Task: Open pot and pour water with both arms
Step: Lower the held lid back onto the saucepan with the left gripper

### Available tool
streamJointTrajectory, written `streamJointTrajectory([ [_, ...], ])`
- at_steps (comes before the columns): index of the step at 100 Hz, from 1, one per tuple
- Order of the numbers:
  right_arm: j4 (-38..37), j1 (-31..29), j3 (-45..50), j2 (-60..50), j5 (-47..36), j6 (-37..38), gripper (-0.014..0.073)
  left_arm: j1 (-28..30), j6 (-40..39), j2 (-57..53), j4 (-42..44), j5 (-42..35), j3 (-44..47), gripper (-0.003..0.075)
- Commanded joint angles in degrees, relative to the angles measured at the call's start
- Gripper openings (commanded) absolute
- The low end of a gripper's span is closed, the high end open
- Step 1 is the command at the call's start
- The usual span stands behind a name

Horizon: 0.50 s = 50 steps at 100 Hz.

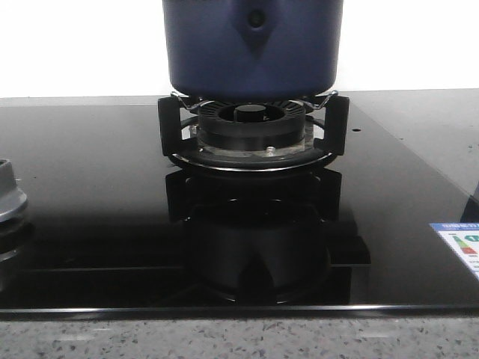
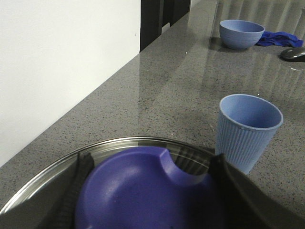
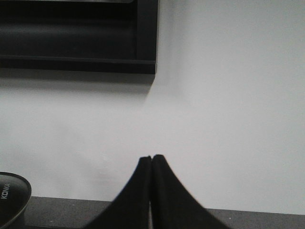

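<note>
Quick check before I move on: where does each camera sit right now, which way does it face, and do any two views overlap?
Front view: low, facing forward over the black cooktop at the pot on the burner; no arm shows.
Left wrist view: above the grey counter, looking over a glass lid with blue knob held in the left gripper, toward a cup and bowl.
Right wrist view: faces a white wall; right gripper shut.
Nothing visibly shared.

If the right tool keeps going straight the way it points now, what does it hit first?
Probably the white wall. The right tool is shut, with nothing visible between its tips and the wall, though depth is hard to judge.
</note>
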Motion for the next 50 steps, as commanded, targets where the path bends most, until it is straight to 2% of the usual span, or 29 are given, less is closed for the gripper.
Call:
streamJointTrajectory([
  [1,0.0,-0.3,-2.1,-0.2,-2.5,-0.2,-0.0064,-0.2,-0.2,-2.8,-2.4,1.3,-1.9,0.0189],
  [40,0.0,-0.3,-2.0,-0.2,-2.3,-0.2,-0.0064,-0.2,-2.0,-2.8,0.7,2.3,-1.9,0.0197],
  [45,0.0,-0.3,-2.0,-0.2,-2.3,-0.2,-0.0064,-0.2,-2.0,-2.8,0.7,2.4,-1.9,0.0234],
  [50,0.0,-0.3,-2.0,-0.2,-2.3,-0.2,-0.0064,-0.2,-2.0,-3.0,0.7,1.9,-1.9,0.0314],
])
